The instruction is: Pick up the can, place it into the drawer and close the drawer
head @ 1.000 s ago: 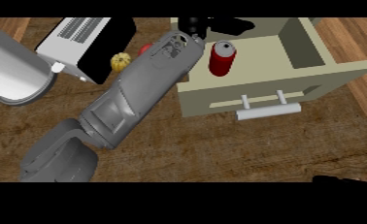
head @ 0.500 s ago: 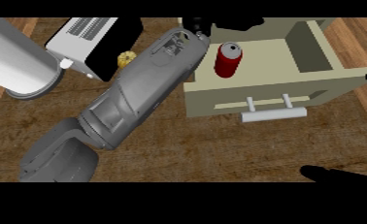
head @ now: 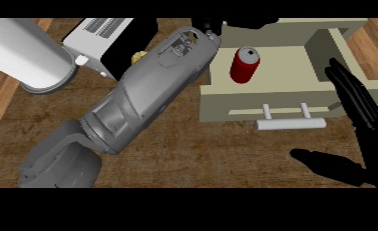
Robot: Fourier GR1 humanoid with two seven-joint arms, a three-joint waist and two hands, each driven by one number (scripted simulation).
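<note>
Head view: smooth red cylindrical can (head: 244,65) with a silver top stands upright inside the open beige box-shaped drawer (head: 277,106), on a wood-grain counter (head: 192,145). Black right hand (head: 353,105) shows straight fingers beside the drawer, holding nothing. Left hand's (head: 247,23) fingers: cannot tell.

The scene is seen through a single camera, set at the robot's head and aimed steeply down at the wooden counter (head: 221,150). The view is close: the left forearm (head: 140,100) fills much of the frame, rising from the lower left edge toward the top. The open drawer (head: 280,102) is framed at upper right, its back cut by the top edge. The right hand (head: 351,100) is seen at the right edge. No second view is given, so no overlap is shared.
</note>
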